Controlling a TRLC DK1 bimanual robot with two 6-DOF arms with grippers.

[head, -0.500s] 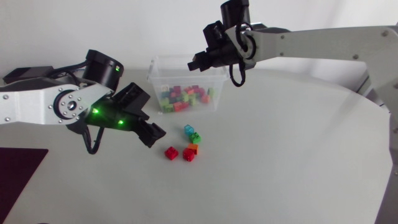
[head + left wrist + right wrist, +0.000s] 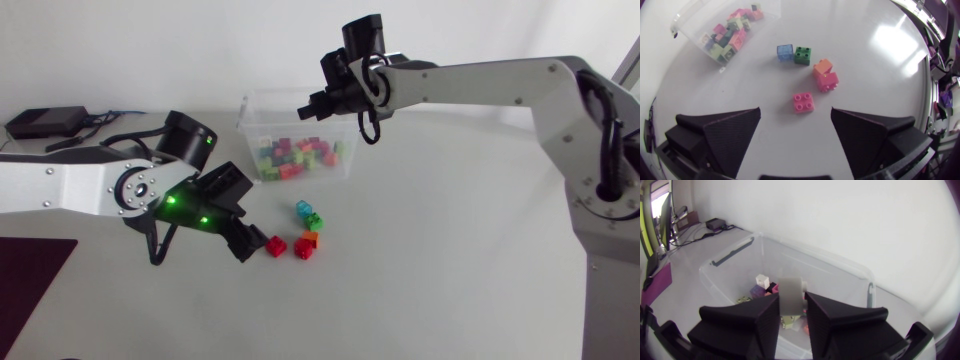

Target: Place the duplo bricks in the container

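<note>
The move to come turns on the red square duplo brick (image 2: pixel 804 101). It lies on the white counter (image 2: pixel 450 250) just ahead of the left gripper (image 2: pixel 253 246), inside the lane between its two spread, empty fingers (image 2: pixel 730 130) and touching neither. From the left wrist view it sits slightly nearer one finger than the other. Being square, it has no long axis to line up with, though its sides look turned a little off the fingers' faces. I judge a short forward and downward reach, with a small sideways correction, would bring it between the pads. Beyond it, close together, lie a second red brick (image 2: pixel 827 81) with an orange brick (image 2: pixel 822 65) touching it, then a green brick (image 2: pixel 802 55) and a translucent blue brick (image 2: pixel 785 52) side by side. The left arm is clearly the nearer one to all of these. The right gripper (image 2: pixel 318 100) is well apart from them, over the open top of the clear plastic container (image 2: pixel 250 115), which already holds many coloured bricks. It is clamped on a pale duplo brick (image 2: pixel 790 295), which looks ready to drop. A likely slip on the left is nudging the neighbouring red brick while closing.
</note>
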